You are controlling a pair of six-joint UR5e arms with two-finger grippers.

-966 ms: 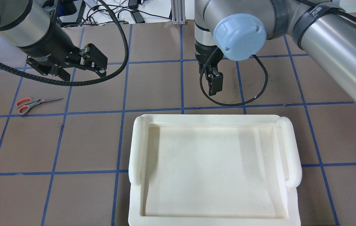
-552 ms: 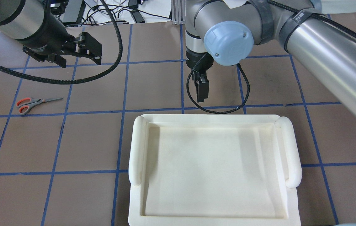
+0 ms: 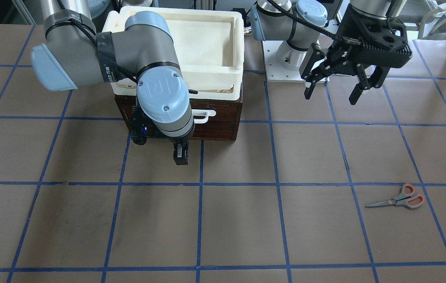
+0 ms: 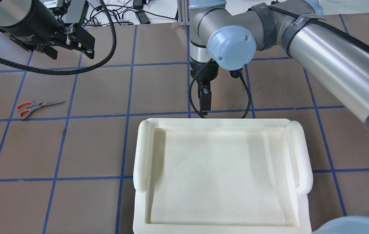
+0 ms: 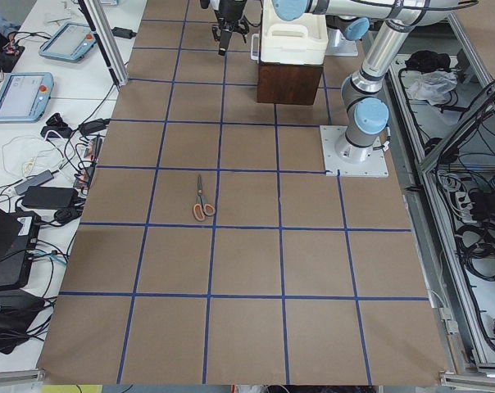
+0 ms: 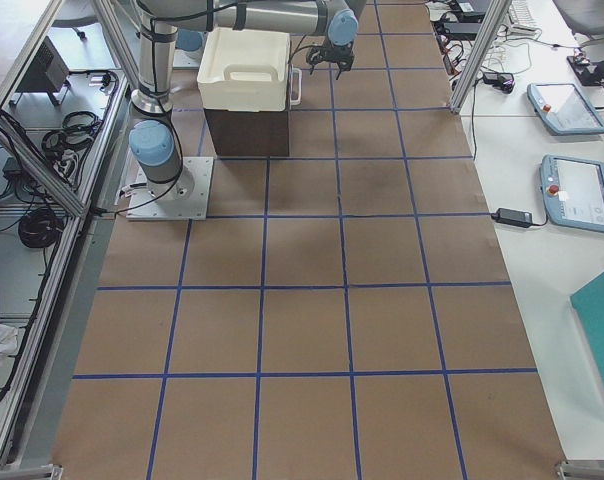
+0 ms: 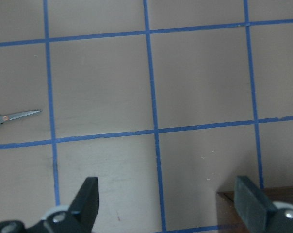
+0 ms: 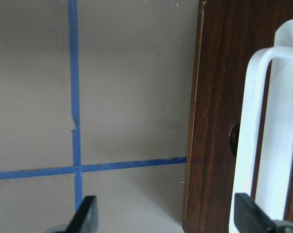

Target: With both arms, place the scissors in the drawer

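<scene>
The scissors (image 4: 36, 106) lie flat on the brown table at the left, blades pointing right; they also show in the front view (image 3: 397, 200) and at the left wrist view's edge (image 7: 10, 116). The drawer (image 3: 215, 118) is closed, with its white bar handle (image 3: 203, 115) showing. My left gripper (image 4: 72, 54) is open and empty, held high behind the scissors. My right gripper (image 3: 180, 157) hangs just in front of the drawer front (image 8: 219, 121). It is open and empty, with the handle (image 8: 268, 136) by one finger.
A cream-white plastic tray (image 4: 142, 156) sits on top of the drawer cabinet. Blue tape lines grid the table. Cables and tablets lie beyond the table's far edge (image 5: 34, 90). The left arm's base plate (image 3: 285, 67) stands beside the cabinet.
My right gripper has moved left and closer to the drawer front. My left gripper has moved left and farther back, away from the scissors. The scissors have not moved.
</scene>
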